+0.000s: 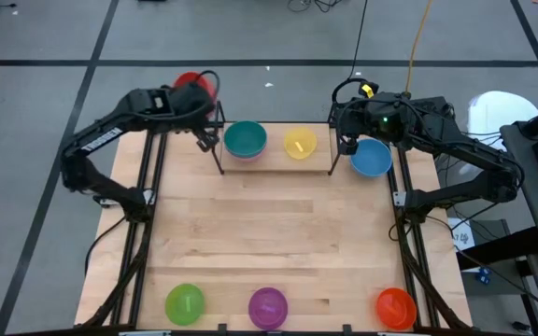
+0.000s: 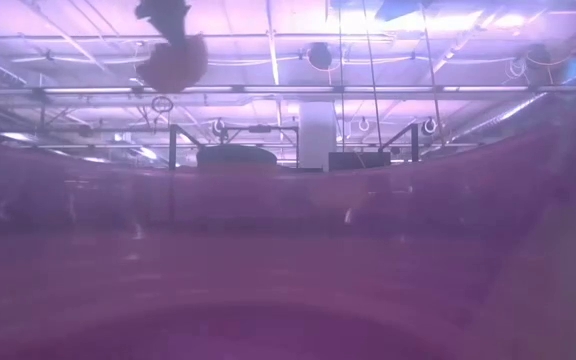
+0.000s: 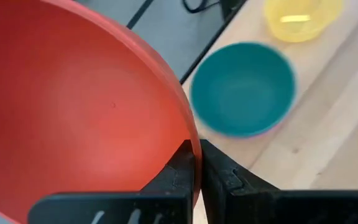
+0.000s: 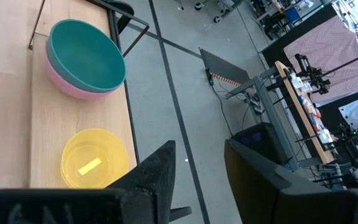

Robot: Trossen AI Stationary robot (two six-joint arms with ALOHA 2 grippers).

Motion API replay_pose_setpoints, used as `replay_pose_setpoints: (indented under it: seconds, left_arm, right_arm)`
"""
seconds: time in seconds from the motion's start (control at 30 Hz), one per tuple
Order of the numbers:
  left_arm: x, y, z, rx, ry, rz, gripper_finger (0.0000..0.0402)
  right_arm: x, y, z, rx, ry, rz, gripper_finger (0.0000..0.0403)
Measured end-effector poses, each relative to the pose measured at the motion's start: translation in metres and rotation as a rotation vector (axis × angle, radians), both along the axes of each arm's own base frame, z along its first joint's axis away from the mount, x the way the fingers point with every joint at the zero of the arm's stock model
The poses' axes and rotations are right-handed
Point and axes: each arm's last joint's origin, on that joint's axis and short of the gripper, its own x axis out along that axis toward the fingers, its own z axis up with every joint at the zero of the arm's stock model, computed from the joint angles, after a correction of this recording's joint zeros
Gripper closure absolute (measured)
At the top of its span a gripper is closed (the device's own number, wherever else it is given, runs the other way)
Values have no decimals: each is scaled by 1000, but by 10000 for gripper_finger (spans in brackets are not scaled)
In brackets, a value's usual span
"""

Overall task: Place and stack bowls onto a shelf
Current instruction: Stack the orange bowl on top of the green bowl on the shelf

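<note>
My left gripper (image 1: 199, 93) (image 3: 196, 163) is shut on the red bowl (image 1: 191, 84) (image 3: 73, 118). It carries the bowl above the floor just beyond the shelf's (image 1: 274, 157) far-left end; in the low view the red bowl (image 2: 173, 60) shows high up. On the shelf plank (image 4: 42, 124) a teal bowl (image 1: 246, 139) (image 4: 86, 53) sits nested in a pink bowl (image 4: 73, 87), and a yellow bowl (image 1: 300, 143) (image 4: 95, 158) sits beside them. My right gripper (image 1: 348, 140) (image 4: 204, 180) is open by the blue bowl (image 1: 372, 157), which lies right of the shelf. My left gripper pinches the red bowl's rim (image 3: 191, 134) with one finger inside the bowl and one outside. The bowl is lifted clear of the table and shelf, and its hollow faces the wrist camera.
Green (image 1: 185, 303), purple (image 1: 268, 305) and orange-red (image 1: 395, 307) bowls stand along the table's near edge. The wide middle of the wooden table (image 1: 269, 224) lies bare. A purple blur close to the lens fills the lower low view.
</note>
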Motion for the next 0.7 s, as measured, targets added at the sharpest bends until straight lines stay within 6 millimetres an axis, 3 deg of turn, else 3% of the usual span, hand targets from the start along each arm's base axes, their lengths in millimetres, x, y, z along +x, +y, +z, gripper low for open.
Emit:
replay_pose_setpoints:
  seconds: [0.17, 0.37, 0.7]
  left_arm:
    - [40, -3, -4, -40, 25, -130, 392]
    - [85, -3, -27, -157, 73, -269, 392]
    - [117, 7, -75, -308, 232, -307, 392]
  right_arm:
    - [0, 0, 0, 6, -5, -4, 273]
    - [0, 0, 0, 7, -6, -5, 273]
    - [0, 0, -1, 9, 0, -5, 273]
